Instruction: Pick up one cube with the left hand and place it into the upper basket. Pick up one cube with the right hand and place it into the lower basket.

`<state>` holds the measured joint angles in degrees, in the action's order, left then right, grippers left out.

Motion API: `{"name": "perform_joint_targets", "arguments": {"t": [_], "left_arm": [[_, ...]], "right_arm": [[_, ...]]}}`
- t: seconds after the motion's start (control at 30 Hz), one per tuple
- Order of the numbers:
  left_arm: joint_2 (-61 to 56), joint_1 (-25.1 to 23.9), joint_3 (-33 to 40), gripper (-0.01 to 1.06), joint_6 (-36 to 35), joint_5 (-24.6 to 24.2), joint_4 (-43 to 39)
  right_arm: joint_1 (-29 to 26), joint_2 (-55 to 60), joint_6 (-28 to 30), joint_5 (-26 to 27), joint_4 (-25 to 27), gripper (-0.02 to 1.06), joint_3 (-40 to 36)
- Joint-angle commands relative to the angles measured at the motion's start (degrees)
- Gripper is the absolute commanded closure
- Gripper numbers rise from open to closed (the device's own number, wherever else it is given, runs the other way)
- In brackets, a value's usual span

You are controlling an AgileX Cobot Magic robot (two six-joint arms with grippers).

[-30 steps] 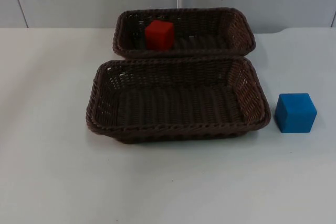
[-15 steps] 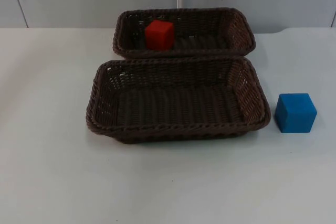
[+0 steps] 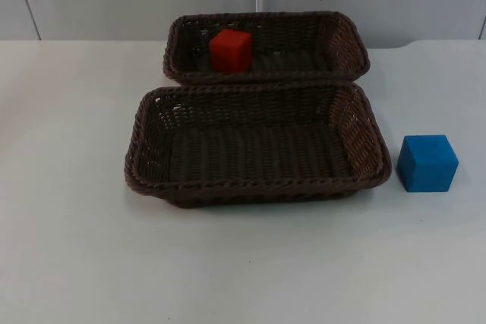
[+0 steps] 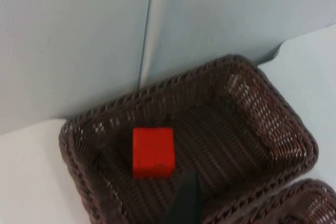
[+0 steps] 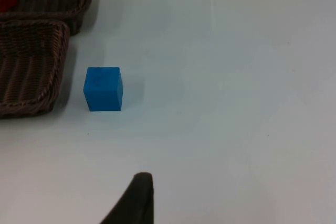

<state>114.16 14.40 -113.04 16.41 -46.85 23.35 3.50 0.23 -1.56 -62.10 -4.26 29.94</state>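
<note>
White table (image 3: 68, 248) holds two baskets; the red cube (image 3: 230, 50) sits in the upper basket (image 3: 345, 43), the blue cube (image 3: 427, 162) beside the lower basket (image 3: 144, 165). Up close, the left gripper (image 4: 185, 203) hangs above the red cube and the right gripper (image 5: 134, 203) near the blue one; I cannot tell how wide either is.

My left gripper's black fingertip (image 4: 185, 203) hangs high in the air, the wrist tipped steeply downward. My right gripper's black fingertip (image 5: 135, 199) hovers above the white table top (image 5: 236, 103), wrist angled forward, touching nothing.

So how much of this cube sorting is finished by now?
About half. The red cube already sits in the upper brown wicker basket. Nothing is being held. The blue cube lies on the white table, outside the lower wicker basket, awaiting the right arm.
</note>
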Motion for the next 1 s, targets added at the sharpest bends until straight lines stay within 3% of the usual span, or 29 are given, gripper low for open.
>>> {"name": "perform_joint_targets", "arguments": {"t": [0.0, 0.1, 0.2, 0.4, 0.97], "left_arm": [[-3.8, 0.2, 4.8, 0.32, -0.9, 2.7, -0.4], [-7.0, 0.2, 9.8, 0.32, -1.4, 6.0, -0.4], [-13.8, 0.2, 20.3, 0.32, -1.5, 12.3, -0.4], [-23.0, 0.2, 33.1, 0.32, -1.5, 18.2, -1.5], [-39.8, 0.2, 50.5, 0.32, -1.5, 20.8, -2.0]], "right_arm": [[-0.3, -0.2, 0.2, 0.3, 0.1, -0.01, -0.4], [-0.3, -0.2, 0.2, 0.3, 0.1, -0.01, -0.4], [-0.3, -0.2, 0.2, 0.3, 0.1, -0.01, -0.4], [-0.3, -0.2, 0.2, 0.3, 0.1, -0.01, -0.4], [-0.3, -0.2, 0.2, 0.3, 0.1, -0.01, -0.4]]}}
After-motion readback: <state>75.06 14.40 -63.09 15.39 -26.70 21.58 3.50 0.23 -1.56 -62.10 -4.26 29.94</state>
